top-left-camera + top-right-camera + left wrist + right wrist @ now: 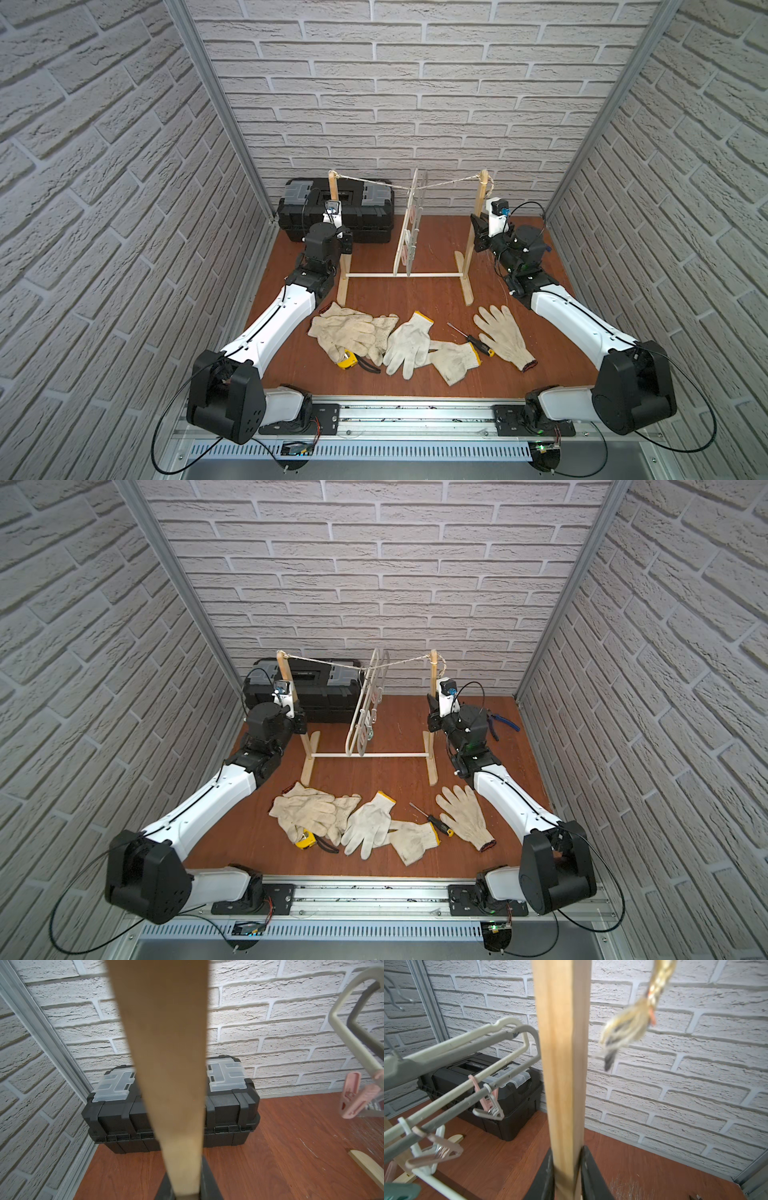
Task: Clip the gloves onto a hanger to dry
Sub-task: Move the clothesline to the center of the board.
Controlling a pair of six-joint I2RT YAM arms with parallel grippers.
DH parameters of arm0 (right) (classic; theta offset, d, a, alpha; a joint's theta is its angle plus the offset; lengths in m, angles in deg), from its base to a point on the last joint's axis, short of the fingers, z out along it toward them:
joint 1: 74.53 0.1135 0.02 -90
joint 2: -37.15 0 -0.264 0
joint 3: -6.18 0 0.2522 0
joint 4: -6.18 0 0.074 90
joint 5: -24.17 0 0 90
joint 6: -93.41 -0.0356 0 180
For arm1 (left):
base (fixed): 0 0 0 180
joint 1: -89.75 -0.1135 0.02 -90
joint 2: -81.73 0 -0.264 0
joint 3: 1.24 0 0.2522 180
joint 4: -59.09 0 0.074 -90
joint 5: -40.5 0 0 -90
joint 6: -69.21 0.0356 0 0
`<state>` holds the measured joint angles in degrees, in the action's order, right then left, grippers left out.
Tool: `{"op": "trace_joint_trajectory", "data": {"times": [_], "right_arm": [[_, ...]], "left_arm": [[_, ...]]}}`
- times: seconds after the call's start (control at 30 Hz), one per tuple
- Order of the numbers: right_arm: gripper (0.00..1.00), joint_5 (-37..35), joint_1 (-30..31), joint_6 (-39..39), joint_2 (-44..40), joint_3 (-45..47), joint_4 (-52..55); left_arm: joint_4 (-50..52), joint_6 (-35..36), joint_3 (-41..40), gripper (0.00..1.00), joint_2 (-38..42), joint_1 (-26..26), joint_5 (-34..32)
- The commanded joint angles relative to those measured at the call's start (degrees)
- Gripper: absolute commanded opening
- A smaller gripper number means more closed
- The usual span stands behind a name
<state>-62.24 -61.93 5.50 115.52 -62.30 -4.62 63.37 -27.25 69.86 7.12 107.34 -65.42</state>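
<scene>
Black-and-white, reaching up the table [415, 299] from the 7 o'clock corner with the left arm: sloping the forearm toward 1–2 o'clock, folding the wrist over at the top, bringing the left gripper [347, 244] against the left post [333, 189] of the wooden rack [405, 274]. Mirroring that from 5 o'clock with the right arm, sloping the forearm toward 10–11 o'clock, setting the right gripper [479, 232] on the right post [481, 191] at the rack's 3 o'clock end.

Clamping narrowly on both sides. Pinching the left post between dark fingers [207, 1178] in the left wrist view (showing only a sliver of each finger, low beside the wood). Pressing the right post from both flanks with black fingers [589, 1172] in the right wrist view, touching the wood on each side.

Leaving the gloves [409, 345] loose on the table at 6 o'clock of the rack, well apart from both grippers. Piling several at 7 o'clock over a yellow tape measure [346, 360], spreading two near the middle, laying one flat at 5 o'clock just beside a screwdriver [473, 338]. Hanging two hangers [411, 232] side by side from the rope [449, 183] strung between the posts. Standing a black toolbox [365, 216] at 11 o'clock, against the brick wall.
</scene>
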Motion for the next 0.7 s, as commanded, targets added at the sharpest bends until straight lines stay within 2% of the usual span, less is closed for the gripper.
{"op": "trace_joint_trajectory", "data": {"times": [0.0,0.33,0.5,0.67], "right_arm": [[0.24,-2.7,1.0,-0.6,0.2,-0.1,0.5],[0.33,-5.0,1.7,1.4,-0.7,-1.4,5.3],[0.44,-6.7,1.7,2.4,-1.5,-1.6,7.9],[0.59,-7.0,1.6,2.3,-1.7,-4.9,16.0]], "left_arm": [[1.4,1.0,-1.0,0.15,1.3,-2.2,0.4],[2.0,-0.5,0.1,0.20,-0.3,-3.5,3.8],[2.3,-1.8,0.1,0.30,0.3,-3.3,4.7],[3.3,-1.8,-0.5,0.48,1.6,-3.5,5.1]]}}
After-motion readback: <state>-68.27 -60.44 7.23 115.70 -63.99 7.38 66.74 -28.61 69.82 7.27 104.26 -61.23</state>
